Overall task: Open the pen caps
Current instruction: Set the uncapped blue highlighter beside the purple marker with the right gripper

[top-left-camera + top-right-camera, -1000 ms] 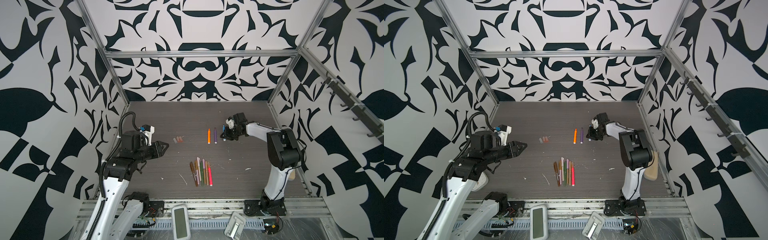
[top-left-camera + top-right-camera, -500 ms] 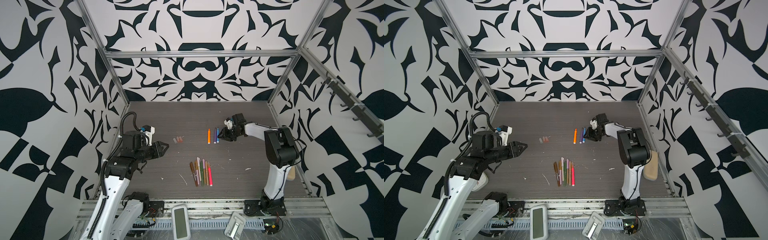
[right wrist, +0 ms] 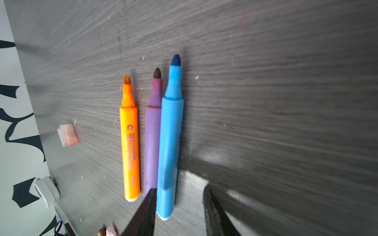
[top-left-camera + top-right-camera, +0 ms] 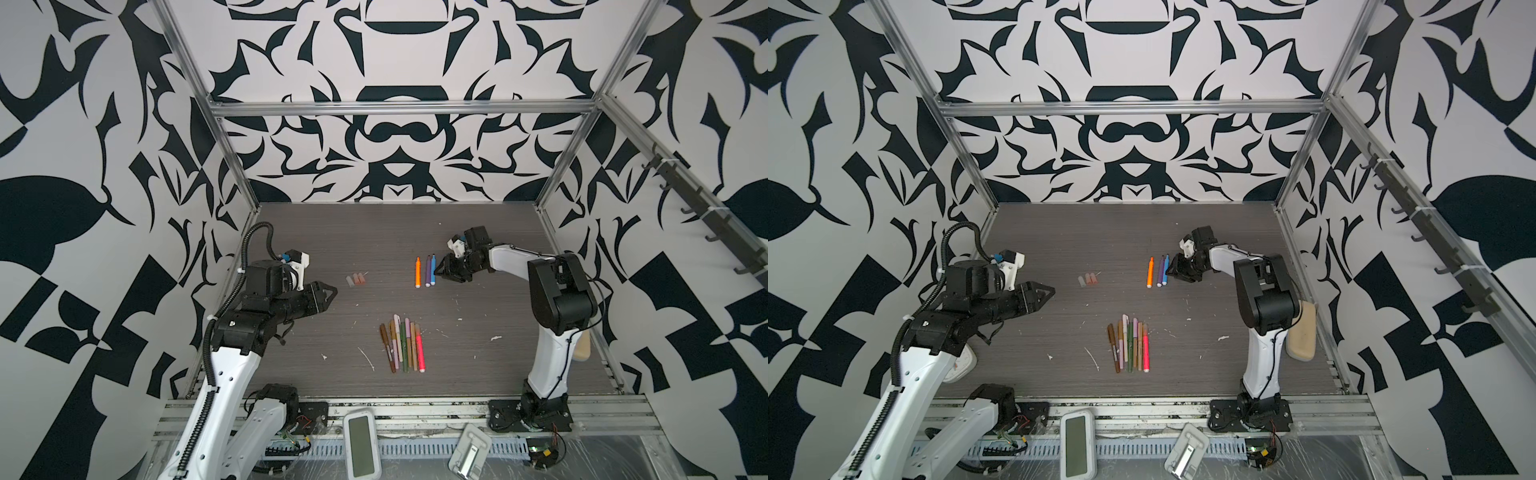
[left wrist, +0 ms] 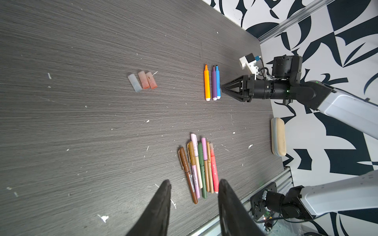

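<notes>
Three uncapped pens lie side by side at mid-table: orange [image 4: 417, 272], purple [image 4: 428, 271] and blue [image 3: 169, 143]. My right gripper [image 3: 180, 189] is open just to the right of them. The blue pen's rear end lies on the table between its fingers, close to one of them and gripped by neither. Three loose translucent pen caps [image 4: 356, 279] [image 5: 143, 81] lie to the left. Several capped pens [image 4: 402, 347] [image 5: 199, 169] lie in a row nearer the front. My left gripper [image 4: 332, 291] [image 5: 194, 181] hovers open and empty, left of the caps.
A beige oblong case [image 4: 1302, 332] lies by the right wall behind the right arm. A white timer [image 4: 961, 365] sits under the left arm. Small white scraps [image 4: 368, 359] dot the dark wood-grain tabletop [image 4: 291, 232]. Patterned walls close in three sides.
My right gripper brought the blue pen in beside the purple one, laid it down and opened. The left arm has stayed almost still.
</notes>
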Robot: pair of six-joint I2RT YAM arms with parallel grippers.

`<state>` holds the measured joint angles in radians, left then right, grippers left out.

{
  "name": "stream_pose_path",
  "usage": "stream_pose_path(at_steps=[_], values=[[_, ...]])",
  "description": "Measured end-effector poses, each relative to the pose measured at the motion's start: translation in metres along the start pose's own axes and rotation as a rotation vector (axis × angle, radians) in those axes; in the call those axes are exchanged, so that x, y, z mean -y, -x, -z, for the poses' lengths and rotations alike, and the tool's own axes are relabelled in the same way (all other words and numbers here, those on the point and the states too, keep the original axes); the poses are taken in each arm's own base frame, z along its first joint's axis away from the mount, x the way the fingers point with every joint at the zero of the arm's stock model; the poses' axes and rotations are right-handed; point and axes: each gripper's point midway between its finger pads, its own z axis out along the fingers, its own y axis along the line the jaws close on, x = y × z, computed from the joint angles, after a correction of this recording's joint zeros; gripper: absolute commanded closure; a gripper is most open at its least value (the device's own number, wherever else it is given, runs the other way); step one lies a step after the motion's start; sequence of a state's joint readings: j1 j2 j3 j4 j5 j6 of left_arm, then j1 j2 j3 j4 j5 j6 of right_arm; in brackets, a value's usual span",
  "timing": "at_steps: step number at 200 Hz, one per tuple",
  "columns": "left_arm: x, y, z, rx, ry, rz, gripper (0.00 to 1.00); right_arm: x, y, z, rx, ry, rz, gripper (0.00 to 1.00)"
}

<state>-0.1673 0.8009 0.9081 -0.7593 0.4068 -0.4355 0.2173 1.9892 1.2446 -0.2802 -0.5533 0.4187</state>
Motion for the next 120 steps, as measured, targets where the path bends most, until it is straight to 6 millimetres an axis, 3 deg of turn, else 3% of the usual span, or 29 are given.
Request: stream_pose_path(at_steps=[26, 120], values=[[0.0, 0.0, 0.0, 0.0, 0.0, 0.0, 0.58, 0.0, 0.004, -0.006, -0.009, 0.013, -0.013, 0.72], [0.0, 0.0, 0.0, 0.001, 0.001, 0.0, 0.58, -0.01, 0.002, -0.016, -0.037, 0.047, -0.012, 0.75]])
